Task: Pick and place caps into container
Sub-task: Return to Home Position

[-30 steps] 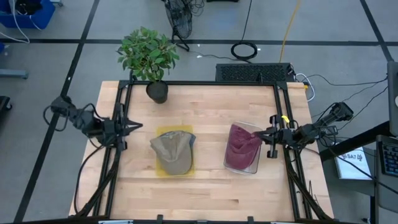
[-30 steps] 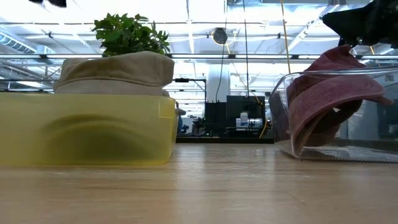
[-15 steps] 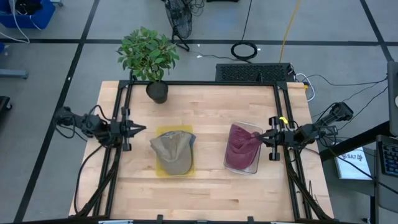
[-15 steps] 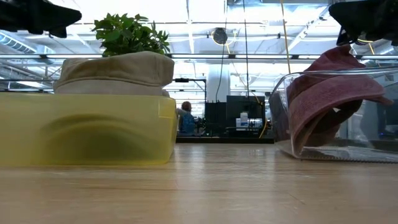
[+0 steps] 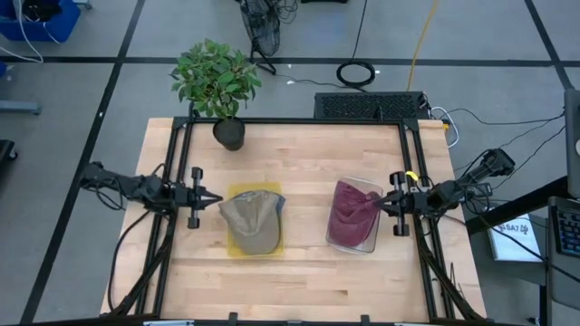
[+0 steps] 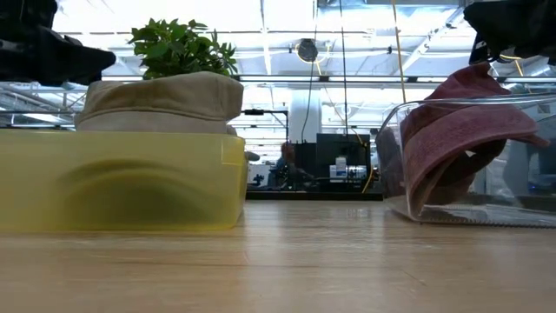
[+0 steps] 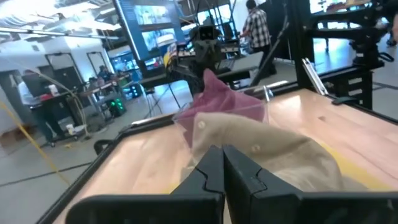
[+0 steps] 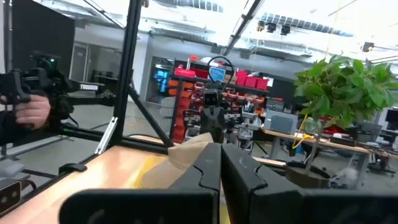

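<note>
A khaki cap (image 5: 254, 222) sits crown-up on top of a yellow bin (image 5: 237, 191), rising above the bin's rim (image 6: 122, 135) in the low view. A maroon cap (image 5: 349, 217) lies in a clear bin (image 5: 364, 246), draped over its rim, with one pointed part (image 6: 473, 74) standing up. My left gripper (image 5: 216, 197) is shut and level, just left of the khaki cap (image 7: 273, 149). My right gripper (image 5: 374, 203) is shut and hovers at the maroon cap's right edge, above the bin's rim. No other caps show. My right gripper is shut right at the maroon cap's raised point (image 7: 209, 78). Its own wrist view shows no maroon cloth between the fingers (image 8: 205, 163), so I cannot tell whether it touches the cap. My left gripper touches nothing.
A potted plant (image 5: 217, 81) stands at the table's far left. Black frame rails (image 5: 172, 172) run along the left, right and far edges. Bare wood lies between the bins and along the near edge. A person's hand (image 8: 28, 111) shows in the room beyond.
My left gripper has moved right from the table's left rail toward the khaki cap, staying shut. My right gripper has shifted slightly toward the near edge beside the maroon cap. Both caps have kept their shape and place.
</note>
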Motion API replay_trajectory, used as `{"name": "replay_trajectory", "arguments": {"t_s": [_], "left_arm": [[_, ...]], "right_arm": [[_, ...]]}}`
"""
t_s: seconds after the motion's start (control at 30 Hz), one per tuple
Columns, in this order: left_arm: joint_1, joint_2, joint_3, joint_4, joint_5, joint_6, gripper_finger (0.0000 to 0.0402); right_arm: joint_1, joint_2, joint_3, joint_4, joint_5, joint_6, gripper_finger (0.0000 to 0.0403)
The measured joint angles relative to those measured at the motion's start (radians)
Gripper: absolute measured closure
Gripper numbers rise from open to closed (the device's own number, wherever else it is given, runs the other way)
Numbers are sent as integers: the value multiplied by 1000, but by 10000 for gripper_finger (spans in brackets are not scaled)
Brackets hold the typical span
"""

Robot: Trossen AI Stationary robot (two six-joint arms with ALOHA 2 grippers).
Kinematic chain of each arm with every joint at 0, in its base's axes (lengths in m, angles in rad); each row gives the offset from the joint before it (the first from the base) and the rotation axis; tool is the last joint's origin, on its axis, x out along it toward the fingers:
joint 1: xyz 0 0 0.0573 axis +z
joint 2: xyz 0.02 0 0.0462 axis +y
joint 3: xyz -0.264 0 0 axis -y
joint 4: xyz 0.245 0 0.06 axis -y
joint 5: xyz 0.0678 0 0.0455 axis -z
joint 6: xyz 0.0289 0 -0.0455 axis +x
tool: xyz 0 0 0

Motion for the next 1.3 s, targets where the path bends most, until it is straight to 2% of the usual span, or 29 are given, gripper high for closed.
{"name": "replay_trajectory", "arguments": {"t_s": [0.2, 0.37, 0.5, 0.87, 1.1, 1.3], "left_arm": [[34, 1, -11, 2, 98, -4, 398], [61, 2, -11, -3, 107, -13, 397], [85, 2, -11, -13, 155, -33, 399], [140, 25, -12, -25, 203, -79, 396], [164, 57, -12, -28, 217, -95, 398], [174, 89, -13, -29, 225, -109, 395]], "right_arm": [[0, 0, 0, -43, -1, 1, 403], [0, 0, 0, -27, 1, 4, 403], [0, 0, 0, -17, 2, 27, 403], [0, 0, 0, -24, 9, 39, 403], [-1, 0, 0, -50, 79, 117, 403], [-1, 0, 0, -47, 84, 115, 403]]}}
